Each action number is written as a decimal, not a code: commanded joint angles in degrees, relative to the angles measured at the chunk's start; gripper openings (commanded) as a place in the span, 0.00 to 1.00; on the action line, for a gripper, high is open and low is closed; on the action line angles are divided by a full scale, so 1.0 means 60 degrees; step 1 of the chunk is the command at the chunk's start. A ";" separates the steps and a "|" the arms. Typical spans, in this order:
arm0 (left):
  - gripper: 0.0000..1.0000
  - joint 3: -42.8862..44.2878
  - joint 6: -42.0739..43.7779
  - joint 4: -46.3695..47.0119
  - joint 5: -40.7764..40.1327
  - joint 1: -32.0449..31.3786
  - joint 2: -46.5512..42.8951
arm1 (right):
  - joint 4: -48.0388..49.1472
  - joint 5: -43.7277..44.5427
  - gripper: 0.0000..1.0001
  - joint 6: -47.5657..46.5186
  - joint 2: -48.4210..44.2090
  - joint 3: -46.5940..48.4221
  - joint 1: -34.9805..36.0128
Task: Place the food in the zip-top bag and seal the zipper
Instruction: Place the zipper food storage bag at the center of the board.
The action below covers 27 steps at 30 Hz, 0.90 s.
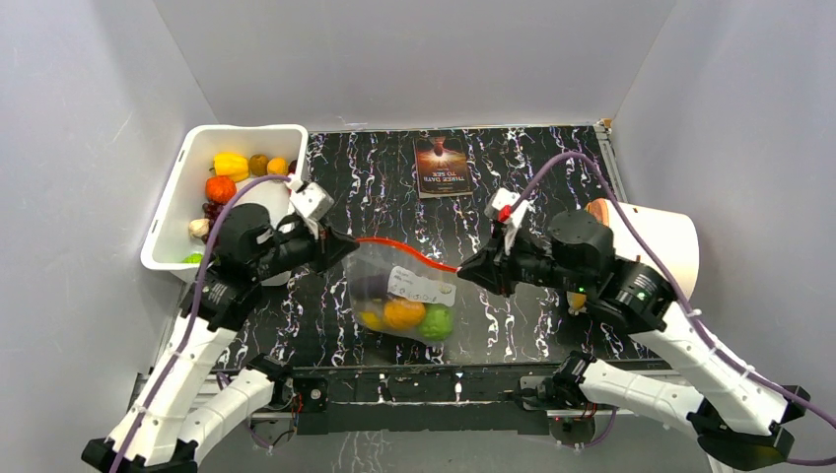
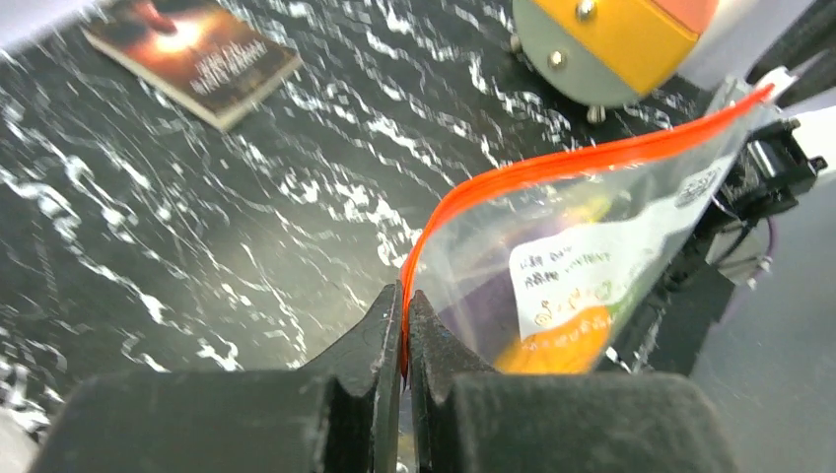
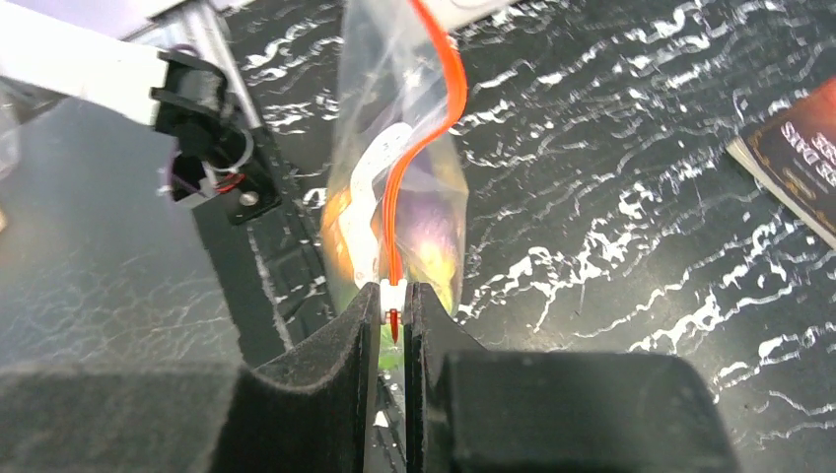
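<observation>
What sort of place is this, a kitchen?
Probably a robot test booth: plain pale walls box in a black marbled tabletop, two white robot arms are bolted at its near edge, and a white plastic tub holds colourful food.

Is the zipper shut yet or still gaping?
Looks shut: the zipper runs as one thin strip, no gap visible, between the left gripper and right gripper pinching its ends.

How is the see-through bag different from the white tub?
The zip-top bag is clear and floppy; the white tub is solid white with straight walls. The bag has a red-orange zipper and a white label; the tub is plain. The left gripper and right gripper pinch the bag's zipper ends; nothing grips the tub at the table's far left. Both hold colourful food.
</observation>
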 commanded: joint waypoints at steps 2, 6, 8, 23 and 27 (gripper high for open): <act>0.00 -0.0942 -0.1034 0.0057 -0.0759 0.0028 0.0740 | 0.1226 0.2427 0.00 -0.0068 0.1025 -0.1035 -0.0056; 0.27 0.0054 -0.2308 0.0617 -0.2423 0.0028 0.2292 | 0.2277 0.3045 0.00 -0.0462 0.2827 -0.1075 -0.1127; 0.46 0.0062 -0.2471 0.1016 -0.2391 0.0028 0.2211 | 0.2677 0.2431 0.00 -0.0559 0.3393 -0.1045 -0.2034; 0.98 -0.0414 -0.2961 0.1298 -0.3212 0.0028 0.1132 | 0.2472 0.2986 0.44 0.0210 0.4045 -0.0640 -0.3434; 0.98 -0.0343 -0.3177 0.1188 -0.3194 0.0028 0.1055 | 0.2368 0.2605 0.70 0.0305 0.3452 -0.0600 -0.3442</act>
